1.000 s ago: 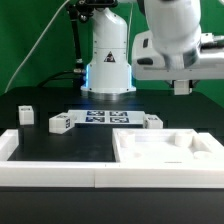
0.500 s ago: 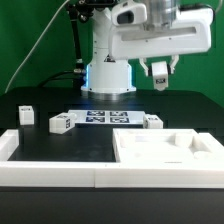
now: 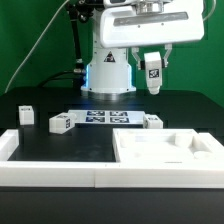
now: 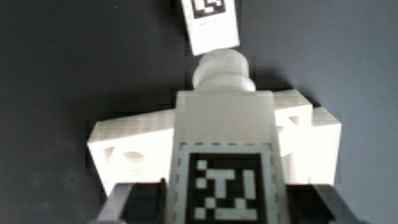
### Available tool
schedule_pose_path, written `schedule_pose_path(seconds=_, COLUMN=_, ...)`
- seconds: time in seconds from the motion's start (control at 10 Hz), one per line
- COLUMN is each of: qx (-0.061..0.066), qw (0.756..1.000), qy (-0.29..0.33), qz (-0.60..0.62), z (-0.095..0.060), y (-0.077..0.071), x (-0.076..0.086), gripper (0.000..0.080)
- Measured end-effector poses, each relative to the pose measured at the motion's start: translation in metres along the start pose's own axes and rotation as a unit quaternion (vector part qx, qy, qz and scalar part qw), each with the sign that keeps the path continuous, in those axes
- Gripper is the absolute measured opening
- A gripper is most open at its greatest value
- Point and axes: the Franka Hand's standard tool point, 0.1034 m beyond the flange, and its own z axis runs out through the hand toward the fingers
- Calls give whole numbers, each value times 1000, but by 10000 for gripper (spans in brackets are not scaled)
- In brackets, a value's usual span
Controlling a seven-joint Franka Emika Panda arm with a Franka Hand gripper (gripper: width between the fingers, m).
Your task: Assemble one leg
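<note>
My gripper (image 3: 152, 72) is high above the table, over the back right, and is shut on a leg (image 3: 153, 68), a small white block with its tag facing the camera. In the wrist view the leg (image 4: 228, 120) sits between the two dark fingers (image 4: 135, 200), its tag toward the camera and its rounded end pointing up in the picture. Three more legs stand on the table: one at the left (image 3: 26, 113), one by the marker board's left end (image 3: 62, 124), and one at its right end (image 3: 152, 122).
The marker board (image 3: 104, 118) lies at the table's middle. The large white panel (image 3: 165, 152) with raised rims lies at the front right and shows under the held leg (image 4: 121, 140). Long white border rails (image 3: 50, 170) run along the front and left. The robot base (image 3: 108, 70) stands behind.
The wrist has swung toward the exterior view's left and turned, so the held leg's tag now faces the camera. The parts on the table have not moved.
</note>
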Motion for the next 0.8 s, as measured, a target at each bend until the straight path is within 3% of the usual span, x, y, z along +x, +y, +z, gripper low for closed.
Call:
schedule_pose_path(seconds=0.2, qx=-16, qw=996, qy=42, qz=-79, z=19, y=4, x=23, gripper=292)
schedule_pose_path(seconds=0.5, qx=-8, qw=991, qy=65, qz=-120, z=22, y=-23, x=53, gripper=292)
schedule_pose_path(seconds=0.8, qx=-7, qw=990, qy=76, qz=-119, z=23, y=-21, x=52, gripper=292)
